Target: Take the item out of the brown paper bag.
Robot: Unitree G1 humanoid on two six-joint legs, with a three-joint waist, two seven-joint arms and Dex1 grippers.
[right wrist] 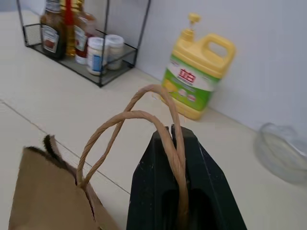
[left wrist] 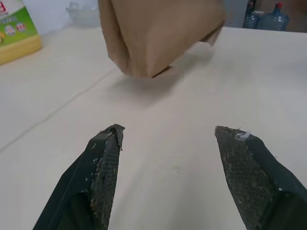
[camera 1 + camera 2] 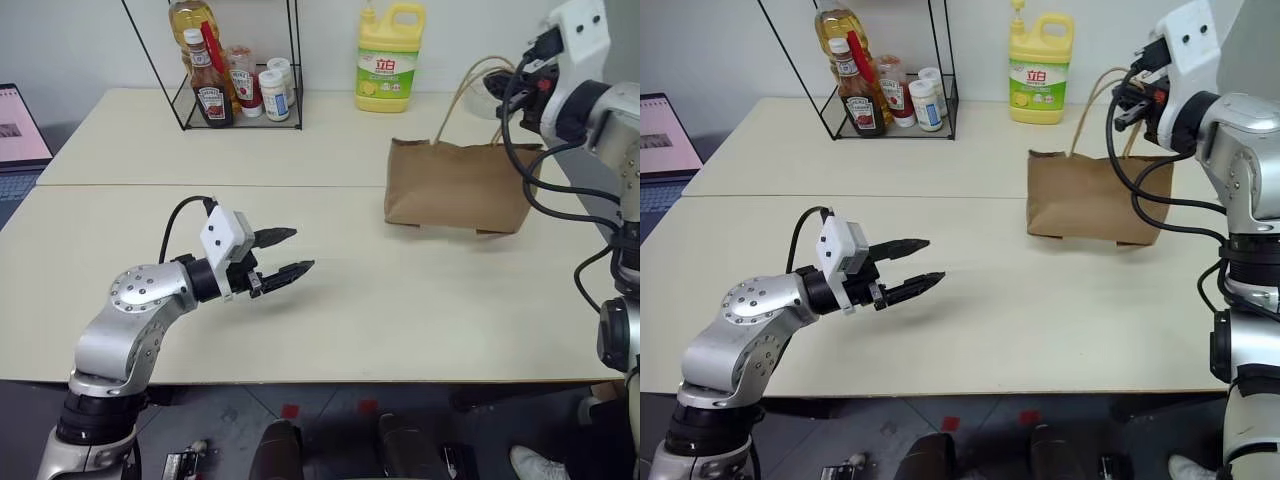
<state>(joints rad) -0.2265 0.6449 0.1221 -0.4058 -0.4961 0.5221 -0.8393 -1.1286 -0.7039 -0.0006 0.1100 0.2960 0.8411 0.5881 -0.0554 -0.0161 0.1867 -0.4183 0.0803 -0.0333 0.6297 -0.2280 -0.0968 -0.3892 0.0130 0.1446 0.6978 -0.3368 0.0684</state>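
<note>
Right gripper: one, at the upper right of the head views; its two black fingers are pressed together on the bag's cord handles, which run up between them.
Cord handles: two thin tan loops, both drawn up taut from the bag's mouth to the right gripper.
Brown paper bag: one, right of centre in the head views, hanging from its handles with its base low over the table; its long axis runs across the frame, its mouth faces up, and the base looks slightly tilted.
Item: the bag's inside cannot be seen.
Left gripper: one, at lower left of centre in the head views, fingers spread wide and holding nothing, pointing level toward the right of the frame, well apart from the bag.
Table: two pale tops, butted along a seam.
Yellow detergent jug: one, upright at the top, behind the bag.
Wire rack: one, upper left, holding a ketchup bottle, an oil bottle and small jars.
Laptop: one, at the left edge.
Clear bowl: one, near the jug.
</note>
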